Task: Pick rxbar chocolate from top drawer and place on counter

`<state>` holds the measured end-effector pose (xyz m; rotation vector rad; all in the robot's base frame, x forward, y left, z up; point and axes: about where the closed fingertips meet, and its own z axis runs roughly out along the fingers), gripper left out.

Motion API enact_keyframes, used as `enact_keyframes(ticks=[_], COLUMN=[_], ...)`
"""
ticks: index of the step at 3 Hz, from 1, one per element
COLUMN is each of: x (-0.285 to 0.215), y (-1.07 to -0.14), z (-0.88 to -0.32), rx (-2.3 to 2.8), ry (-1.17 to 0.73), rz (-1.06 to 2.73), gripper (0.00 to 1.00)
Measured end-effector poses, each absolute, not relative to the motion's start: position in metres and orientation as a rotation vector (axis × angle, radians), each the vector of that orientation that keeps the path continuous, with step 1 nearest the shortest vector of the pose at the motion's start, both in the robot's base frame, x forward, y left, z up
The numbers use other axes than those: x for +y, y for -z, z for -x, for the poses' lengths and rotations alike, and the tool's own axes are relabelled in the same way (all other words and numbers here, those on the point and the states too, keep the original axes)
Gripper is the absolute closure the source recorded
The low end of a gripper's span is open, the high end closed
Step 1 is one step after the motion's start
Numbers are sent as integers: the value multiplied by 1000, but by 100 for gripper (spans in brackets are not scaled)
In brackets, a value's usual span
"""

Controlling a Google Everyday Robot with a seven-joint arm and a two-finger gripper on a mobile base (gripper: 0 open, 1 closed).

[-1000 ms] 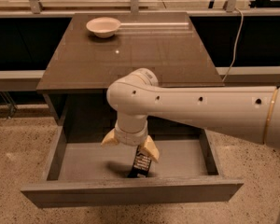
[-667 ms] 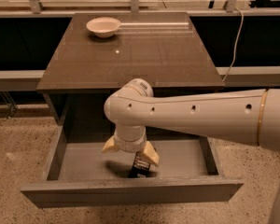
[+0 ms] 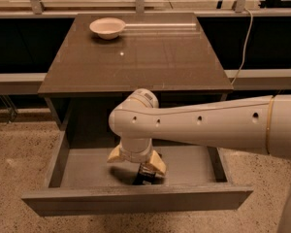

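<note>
Bench (image 3: 136, 62) carries a white bowl (image 3: 107, 27) back-left, with the top drawer (image 3: 82, 166) open below. Pincer (image 3: 136, 160) sits low inside it, fingers (image 3: 158, 162) spread wide, gripping nothing. Rxbar chocolate (image 3: 145, 174) lies on the drawer floor under it. Risk: closing off-centre shoves the bar into the front wall. Wrist hides most of the bar.

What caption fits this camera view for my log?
Tool inside the open top drawer, right over the rxbar chocolate; white bowl sits on the counter behind.
</note>
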<state>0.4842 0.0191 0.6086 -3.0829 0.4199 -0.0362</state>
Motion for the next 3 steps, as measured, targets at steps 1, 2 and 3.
enact_keyframes(ticks=[1,2,3], x=[18,17,16], y=[-602,-598,-598], z=[-482,-481,-481], rx=[407,405,409], ry=[37,29,18], rz=[3080,3070,3068], gripper=[26,49,80])
